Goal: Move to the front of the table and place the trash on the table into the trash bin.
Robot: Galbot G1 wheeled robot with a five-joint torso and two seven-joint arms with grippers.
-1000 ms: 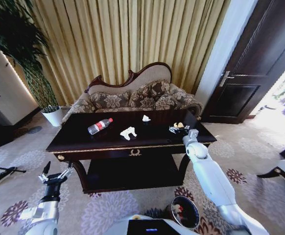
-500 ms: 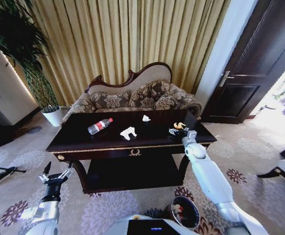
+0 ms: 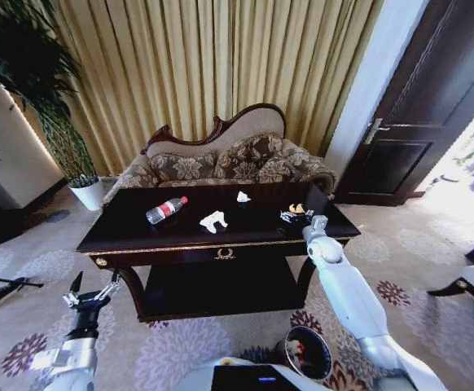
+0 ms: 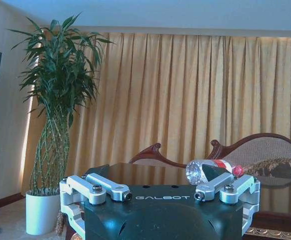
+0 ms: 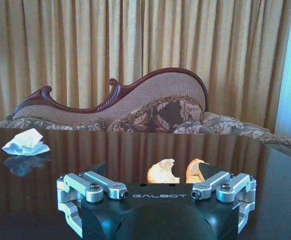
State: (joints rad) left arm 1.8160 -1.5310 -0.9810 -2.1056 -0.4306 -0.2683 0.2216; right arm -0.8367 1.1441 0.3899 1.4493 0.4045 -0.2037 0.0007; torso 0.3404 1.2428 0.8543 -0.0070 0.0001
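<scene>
Reaching over the right end of the table (image 3: 139,238), I hold my right gripper (image 3: 296,216) low above the glossy top with its jaws spread apart, and in the right wrist view the yellowish-orange scrap (image 5: 175,171) lies just ahead of the open right gripper (image 5: 158,186), not yet between the fingers. My left gripper (image 3: 90,287) hangs low beside the table's left front corner, also spread open, well apart from anything on top; in the left wrist view the open left gripper (image 4: 160,189) faces the plastic bottle (image 4: 213,169) lying on its side at the table's edge. From my head view the bottle with its red label (image 3: 166,209) lies toward the left of the table, a crumpled white paper (image 3: 213,220) sits near the middle, and a smaller white scrap (image 3: 243,196) rests farther back. The trash bin (image 3: 308,352) stands on the carpet down by my right side, much lower than the table, and I can see something already inside it. I judge the step in hand to be the approach for grasping the orange scrap. The next move calls for easing the right gripper forward until the scrap sits between the fingers, closing gently on it since it looks light and irregular, then lifting clear of the polished surface.
</scene>
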